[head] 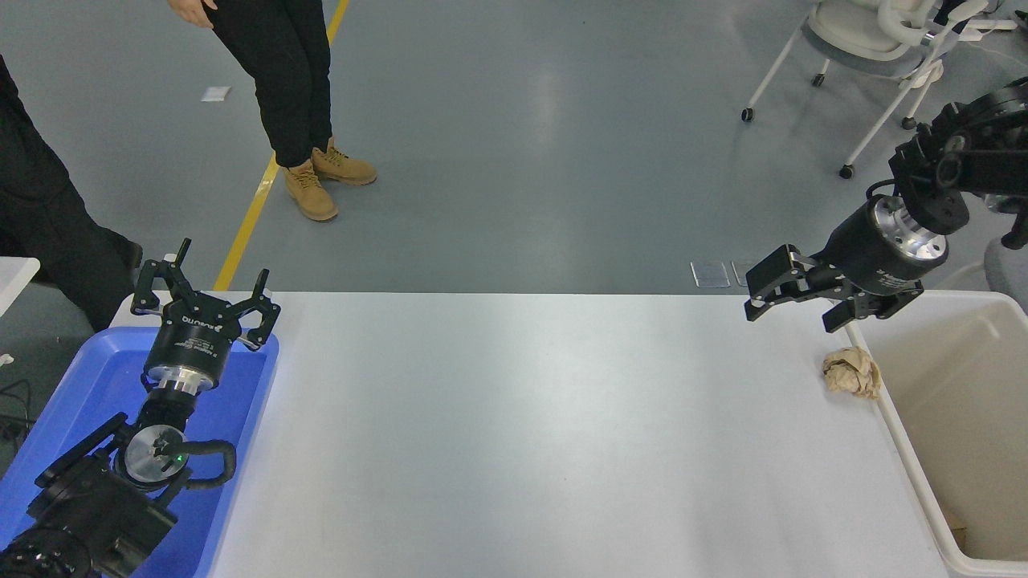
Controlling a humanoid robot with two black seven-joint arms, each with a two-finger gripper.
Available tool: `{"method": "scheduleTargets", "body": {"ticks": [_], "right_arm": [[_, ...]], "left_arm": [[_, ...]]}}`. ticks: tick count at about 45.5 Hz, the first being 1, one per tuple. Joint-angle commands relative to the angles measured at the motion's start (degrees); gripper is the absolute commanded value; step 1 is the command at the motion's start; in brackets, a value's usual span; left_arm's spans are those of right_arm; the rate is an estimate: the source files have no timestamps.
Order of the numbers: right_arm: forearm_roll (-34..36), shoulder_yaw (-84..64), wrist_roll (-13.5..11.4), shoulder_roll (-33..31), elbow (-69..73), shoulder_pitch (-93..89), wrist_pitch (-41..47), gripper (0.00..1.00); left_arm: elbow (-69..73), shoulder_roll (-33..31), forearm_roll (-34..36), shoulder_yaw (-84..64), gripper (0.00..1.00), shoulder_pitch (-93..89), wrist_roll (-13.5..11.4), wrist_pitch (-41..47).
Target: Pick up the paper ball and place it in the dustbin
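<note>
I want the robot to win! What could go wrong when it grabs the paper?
The small crumpled tan paper ball lies against the big cream plastic dustbin's rim, so a jaw of the open right gripper may bump the rim. A nudge could also roll the ball away across the white table.

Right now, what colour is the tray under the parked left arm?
Blue. The tray lies at the table's left end; the head view shows it plainly.
</note>
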Motion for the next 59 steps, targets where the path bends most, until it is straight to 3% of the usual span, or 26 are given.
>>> {"method": "scheduleTargets", "body": {"ticks": [1, 21, 34, 59], "right_arm": [[-5.4, 0.3, 0.2, -1.9, -14.0, -11.4, -8.5, 1.00], [-4.3, 0.2, -0.4, 5.4, -29.4, -31.4, -30.2, 1.00], [0.8, 2.6, -0.6, 8.9, -35.2, -38.8, -32.3, 1.00], [3.3, 12.8, -2.4, 12.0, -38.9, -47.4, -36.3, 1.00]], "left_arm": [[0.0, 0.0, 0.0, 0.0, 1.00, -0.1, 0.0, 0.0], [0.0, 0.0, 0.0, 0.3, 1.00, -0.1, 0.0, 0.0], [0.0, 0.0, 0.0, 0.2, 1.00, -0.1, 0.0, 0.0], [0.0, 0.0, 0.0, 0.2, 1.00, -0.1, 0.0, 0.0]]}}
